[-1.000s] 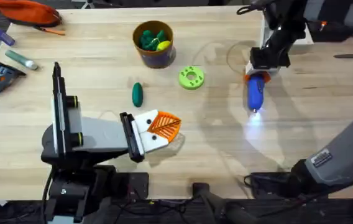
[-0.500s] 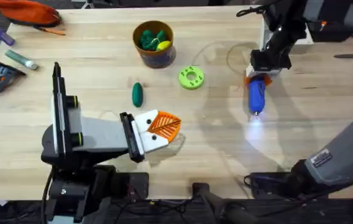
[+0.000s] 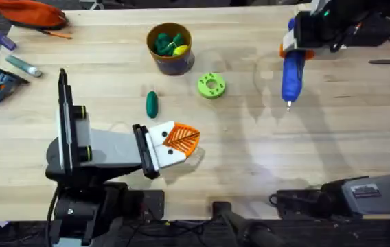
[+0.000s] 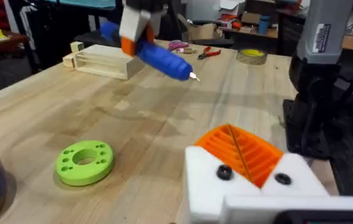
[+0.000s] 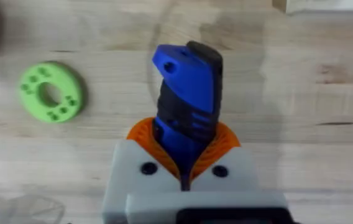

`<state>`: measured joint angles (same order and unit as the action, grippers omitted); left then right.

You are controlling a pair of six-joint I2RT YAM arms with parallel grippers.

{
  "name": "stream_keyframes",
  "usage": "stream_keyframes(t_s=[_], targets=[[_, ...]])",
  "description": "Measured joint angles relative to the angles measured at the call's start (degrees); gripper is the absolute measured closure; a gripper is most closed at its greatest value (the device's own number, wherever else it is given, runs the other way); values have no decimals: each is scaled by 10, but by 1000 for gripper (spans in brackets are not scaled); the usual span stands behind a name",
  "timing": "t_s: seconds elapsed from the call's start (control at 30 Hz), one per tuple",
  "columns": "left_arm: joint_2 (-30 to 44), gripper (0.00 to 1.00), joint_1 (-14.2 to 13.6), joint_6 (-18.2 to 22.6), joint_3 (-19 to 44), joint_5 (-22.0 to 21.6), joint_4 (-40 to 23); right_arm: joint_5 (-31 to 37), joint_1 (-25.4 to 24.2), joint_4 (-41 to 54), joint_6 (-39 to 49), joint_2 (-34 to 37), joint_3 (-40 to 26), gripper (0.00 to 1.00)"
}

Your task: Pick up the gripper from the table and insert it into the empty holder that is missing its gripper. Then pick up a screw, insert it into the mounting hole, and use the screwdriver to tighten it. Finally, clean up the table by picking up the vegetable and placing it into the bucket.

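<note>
Hanging above the bench's far right, the screwdriver sits clenched in the right tool, bit pointing down and toward the arm bases. The left tool rests low near the front, both orange tips fitted and pressed together on nothing, so the insertion looks done; whether the screw is tightened cannot be told. The vegetable lies on the bench, cleanup pending. The bucket beyond it already holds green and yellow pieces.
</note>
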<state>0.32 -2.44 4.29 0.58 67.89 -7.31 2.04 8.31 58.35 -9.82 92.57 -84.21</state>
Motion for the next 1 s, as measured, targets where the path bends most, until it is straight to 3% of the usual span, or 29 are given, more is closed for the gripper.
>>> stream_keyframes(t_s=[0.53, 1.0], targets=[[0, 985, 0, 0, 0, 0, 0, -29, 79, -42, 0, -179, -30, 975], [0, 985, 0, 0, 0, 0, 0, -297, 82, -136, 62, -229, -30, 975]])
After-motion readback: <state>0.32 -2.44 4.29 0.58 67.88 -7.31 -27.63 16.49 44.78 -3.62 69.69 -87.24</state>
